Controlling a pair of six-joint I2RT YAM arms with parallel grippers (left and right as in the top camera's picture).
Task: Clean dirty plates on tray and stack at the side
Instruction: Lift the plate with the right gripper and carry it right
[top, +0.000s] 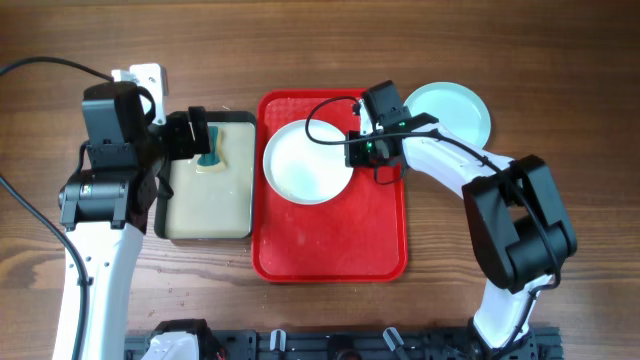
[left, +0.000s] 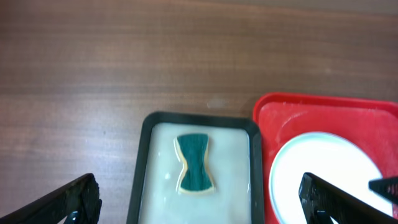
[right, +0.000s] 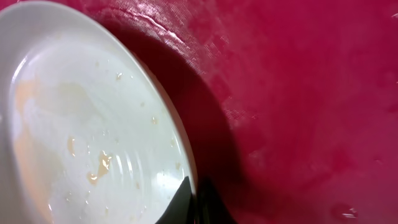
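The right gripper (top: 366, 150), clamped on the white plate (top: 303, 165) rim, should hold steady while the wide-open left gripper (top: 197, 135) fetches the sponge (left: 194, 163).

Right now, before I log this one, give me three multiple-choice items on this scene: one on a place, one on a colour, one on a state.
1. Where does the sponge lie? A in the beige tray; B on a plate; C on the floor.
2. What colour is the large tray under the white plate? A blue; B red; C yellow.
3. How does the left tool stand? A shut on the sponge; B shut on a plate; C open.
Key: 1 A, it sits on the beige bed inside the black rim. 2 B, red shows all around the plate. 3 C, its fingers stand wide apart in the left wrist view, with nothing between them.
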